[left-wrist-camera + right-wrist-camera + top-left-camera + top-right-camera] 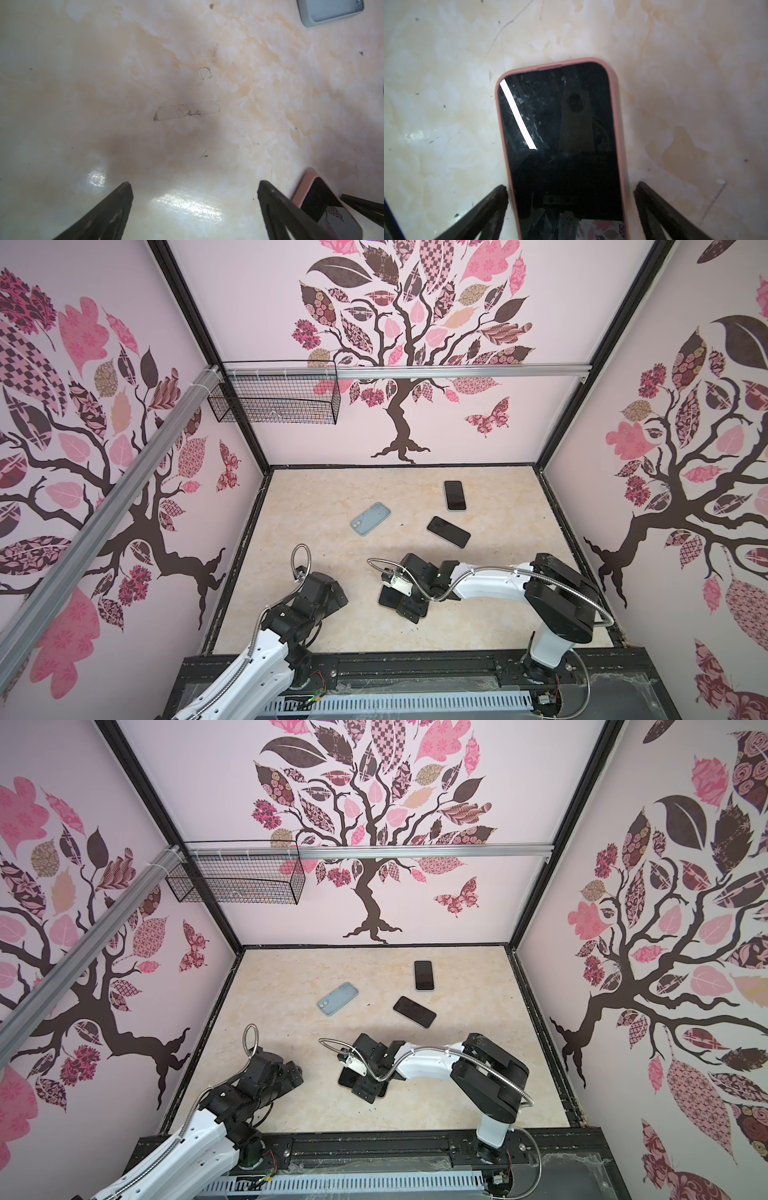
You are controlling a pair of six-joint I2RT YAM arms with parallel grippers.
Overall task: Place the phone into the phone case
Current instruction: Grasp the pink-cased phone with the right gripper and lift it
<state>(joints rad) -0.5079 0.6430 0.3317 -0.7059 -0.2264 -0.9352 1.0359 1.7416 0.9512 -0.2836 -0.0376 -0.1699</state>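
**Both grippers released; cased phone lies between the right gripper's fingers**

The marbled tabletop (pixel 365 639) carries everything. The right arm (pixel 490 583) reaches in toward the middle with its gripper pointing down, and the left arm (pixel 257 659) stops short beside it.

The right gripper (pixel 571 188) is released. In its wrist view the two dark fingers (pixel 499 196) stand wide on either side of a phone (pixel 562 145), each just beside its edge and clamping nothing. The phone lies flat and screen up, directly under and between these fingers. It is already seated in a pink case (pixel 529 70), whose rim shows around the glass.

The left gripper (pixel 194 184) is also spread open, with only table surface between its fingers. The same cased phone lies just outside one of them.

Ahead of the left gripper and well apart from it, a light-blue case (pixel 370 518) lies open side up. Beyond the right gripper lie the nearer dark phone (pixel 449 531), skewed, and past it the farther dark phone (pixel 454 495), both flat. A scrap of clear tape (pixel 187 111) sticks to the table ahead of the left gripper.
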